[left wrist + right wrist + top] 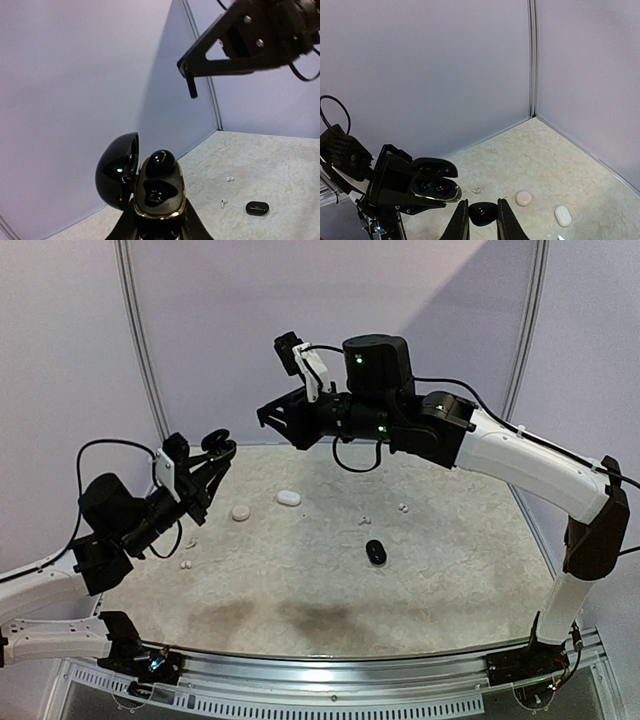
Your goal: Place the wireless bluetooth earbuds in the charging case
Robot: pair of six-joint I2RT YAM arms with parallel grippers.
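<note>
Top external shows two white cases (289, 498), one black case (375, 552), loose earbuds (364, 520).

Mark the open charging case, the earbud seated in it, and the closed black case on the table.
open charging case (169, 197): left wrist view, inner face of base.
seated earbud (160, 162): left wrist view, glossy top.
closed black case (257, 207): left wrist view, lid.

Left arm (60, 590) reaches up and inward, and the left gripper (218, 448) is off the table, clamped on an open black case (160, 195). Right arm (530, 462) arches high across. The right gripper (270, 418) pinches a black earbud (482, 213) near the left one, not touching.
</note>
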